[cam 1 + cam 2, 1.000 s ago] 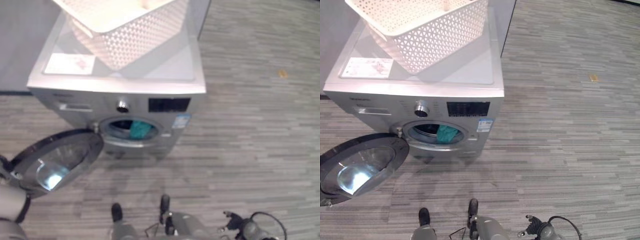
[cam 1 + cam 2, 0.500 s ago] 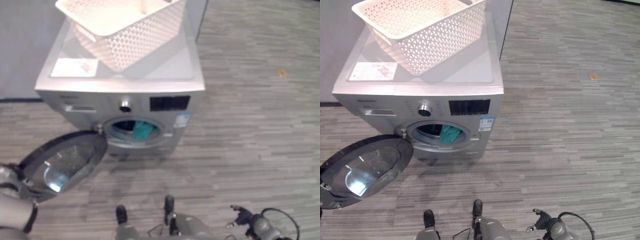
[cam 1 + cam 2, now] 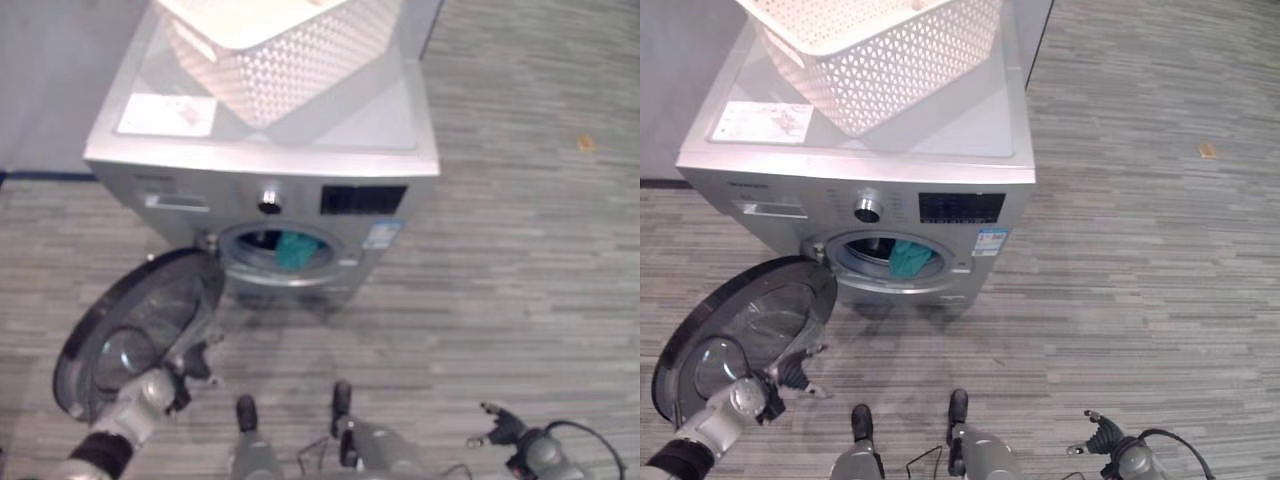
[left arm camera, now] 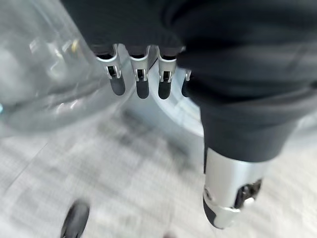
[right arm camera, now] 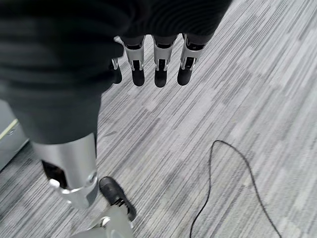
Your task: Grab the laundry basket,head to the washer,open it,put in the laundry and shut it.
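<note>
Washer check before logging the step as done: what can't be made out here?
- Drum: only a teal garment shows at the opening; deeper is dark.
- Basket: cut off by the top edge, contents unseen.
- Left hand at the open door: contact too small to tell; left wrist view is blurred.
- Right hand: idle above the floor.

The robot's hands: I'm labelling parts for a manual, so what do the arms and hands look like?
Both arms are silver-grey tubes. The left hand and right hand each have silver fingers with dark tips, a thick silver thumb set apart, and a dark ribbed cover over the back and wrist. The left arm shows a dark band near the wrist.
</note>
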You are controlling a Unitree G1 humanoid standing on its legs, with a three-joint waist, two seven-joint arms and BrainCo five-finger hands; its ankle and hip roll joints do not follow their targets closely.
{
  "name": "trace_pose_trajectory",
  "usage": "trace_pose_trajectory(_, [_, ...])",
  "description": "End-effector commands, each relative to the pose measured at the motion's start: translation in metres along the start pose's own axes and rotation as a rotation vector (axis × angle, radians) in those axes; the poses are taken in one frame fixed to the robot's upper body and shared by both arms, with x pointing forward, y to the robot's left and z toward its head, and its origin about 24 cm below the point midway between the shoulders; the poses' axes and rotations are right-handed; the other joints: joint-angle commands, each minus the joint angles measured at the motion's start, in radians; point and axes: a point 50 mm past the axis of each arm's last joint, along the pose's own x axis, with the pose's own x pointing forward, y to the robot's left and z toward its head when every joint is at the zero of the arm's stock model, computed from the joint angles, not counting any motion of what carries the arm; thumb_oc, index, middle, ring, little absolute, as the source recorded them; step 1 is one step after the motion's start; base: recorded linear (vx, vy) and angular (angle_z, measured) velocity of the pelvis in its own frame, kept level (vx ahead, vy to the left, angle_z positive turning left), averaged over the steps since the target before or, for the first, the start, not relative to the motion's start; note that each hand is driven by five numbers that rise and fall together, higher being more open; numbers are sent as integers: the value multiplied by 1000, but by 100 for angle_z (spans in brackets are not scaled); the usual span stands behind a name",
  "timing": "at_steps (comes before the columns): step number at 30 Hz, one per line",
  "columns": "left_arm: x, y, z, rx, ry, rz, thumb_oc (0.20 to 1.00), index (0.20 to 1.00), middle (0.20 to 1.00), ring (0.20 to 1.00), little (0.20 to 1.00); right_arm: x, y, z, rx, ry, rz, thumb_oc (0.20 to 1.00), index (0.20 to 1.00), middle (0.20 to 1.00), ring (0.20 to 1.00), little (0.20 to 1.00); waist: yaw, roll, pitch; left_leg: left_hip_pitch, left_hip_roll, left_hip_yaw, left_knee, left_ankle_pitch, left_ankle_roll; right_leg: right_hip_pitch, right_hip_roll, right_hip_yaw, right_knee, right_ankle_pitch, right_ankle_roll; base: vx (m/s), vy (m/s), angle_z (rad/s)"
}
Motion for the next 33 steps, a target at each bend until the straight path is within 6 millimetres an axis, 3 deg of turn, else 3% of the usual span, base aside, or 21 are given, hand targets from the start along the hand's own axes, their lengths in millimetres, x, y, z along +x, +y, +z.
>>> trace_pose_trajectory(1, [-2,41,-3,-22,9,174,1000,1000,1000,1000,1000,-4,10,-7,-37,6,14,1000,1000,1000,1000,1000,-20,-37,-39,-100,-7,-28,33,123,31,80,-34,16,-10,-103,65,0,0,0])
trace_pose_trajectory(4, [-8,71,31,12,-142,270,1000,1000,1000,1000,1000,-2,15,-6,-35,13,29,1000,1000,1000,1000,1000,-12,-37,-25,-106,-10,-16,36,141,44,77,-37,-1,-12,-81,63,-98,3,-5])
trace_pose_trajectory(8, [-58,102,55,10,-358,335,1000,1000,1000,1000,1000,-3,31,-21,6,83,77,1000,1000,1000,1000,1000,15,-33,-24,-83,-12,-12,41,135,44,97,-43,3,-19,-76,68,28,7,-14])
trace_pose_trajectory(9, [-60,102,54,9,-353,335,1000,1000,1000,1000,1000,-3,31,-20,3,81,80,1000,1000,1000,1000,1000,13,-35,-24,-82,-12,-10,41,134,44,99,-42,4,-20,-76,68,47,5,-16])
trace_pose_trajectory(10, [-87,113,61,-4,-438,354,1000,1000,1000,1000,1000,-6,43,-34,28,144,114,1000,1000,1000,1000,1000,33,-28,-28,-74,-13,-11,44,134,42,113,-47,-1,-24,-76,70,32,0,-6])
trace_pose_trajectory(11, [-89,114,59,-5,-432,355,1000,1000,1000,1000,1000,-5,44,-33,24,141,118,1000,1000,1000,1000,1000,29,-31,-28,-73,-13,-9,44,133,42,114,-47,0,-24,-76,70,65,3,0])
trace_pose_trajectory(12, [-115,125,66,4,-497,371,1000,1000,1000,1000,1000,-8,57,-44,48,194,151,1000,1000,1000,1000,1000,38,-27,-33,-61,-16,-9,44,129,42,130,-51,-4,-28,-78,71,55,6,10])
trace_pose_trajectory(17, [-159,151,85,87,-577,419,1000,1000,1000,1000,1000,-14,78,-57,106,273,213,1000,1000,1000,1000,1000,62,-15,-49,-33,-24,-18,40,121,43,171,-57,-19,-41,-84,73,53,-5,15])
trace_pose_trajectory(19, [-160,152,86,93,-577,417,1000,1000,1000,1000,1000,-13,78,-55,107,264,216,1000,1000,1000,1000,1000,64,-15,-51,-26,-25,-18,37,118,44,177,-59,-19,-43,-85,74,45,0,18])
trace_pose_trajectory(22, [-149,158,71,78,-495,460,1000,1000,1000,1000,1000,-7,75,-40,97,207,228,1000,1000,1000,1000,1000,62,-19,-53,-8,-27,-16,28,110,45,190,-61,-20,-46,-87,75,39,2,8])
trace_pose_trajectory(23, [-135,157,54,24,-418,487,1000,1000,1000,1000,1000,-4,69,-28,79,152,227,1000,1000,1000,1000,1000,56,-24,-52,-6,-25,-15,25,109,46,191,-60,-17,-48,-87,75,18,-2,5])
trace_pose_trajectory(24, [-134,157,54,23,-420,485,1000,1000,1000,1000,1000,-5,68,-29,81,154,226,1000,1000,1000,1000,1000,58,-22,-52,-5,-25,-15,25,110,46,191,-60,-18,-48,-87,75,13,-7,5])
trace_pose_trajectory(27, [-101,150,20,-77,-249,523,1000,1000,1000,1000,1000,-2,57,-14,36,84,214,1000,1000,1000,1000,1000,44,-31,-51,-11,-22,-16,21,112,46,183,-58,-16,-49,-87,73,4,-5,-2])
trace_pose_trajectory(28, [-99,150,21,-77,-252,522,1000,1000,1000,1000,1000,-2,56,-14,39,87,212,1000,1000,1000,1000,1000,47,-29,-51,-12,-22,-16,21,113,46,183,-57,-17,-48,-87,73,0,0,0])
trace_pose_trajectory(29, [-76,141,0,-128,-118,535,1000,1000,1000,1000,1000,-2,51,-11,3,74,215,1000,1000,1000,1000,1000,34,-35,-48,-18,-18,-15,18,115,46,172,-55,-14,-47,-88,71,0,0,0])
trace_pose_trajectory(33, [-50,117,-35,-194,89,528,1000,1000,1000,1000,1000,-4,43,-11,-37,70,214,1000,1000,1000,1000,1000,17,-42,-50,-31,-12,-10,13,120,46,154,-49,-10,-41,-89,69,-2,-1,-1])
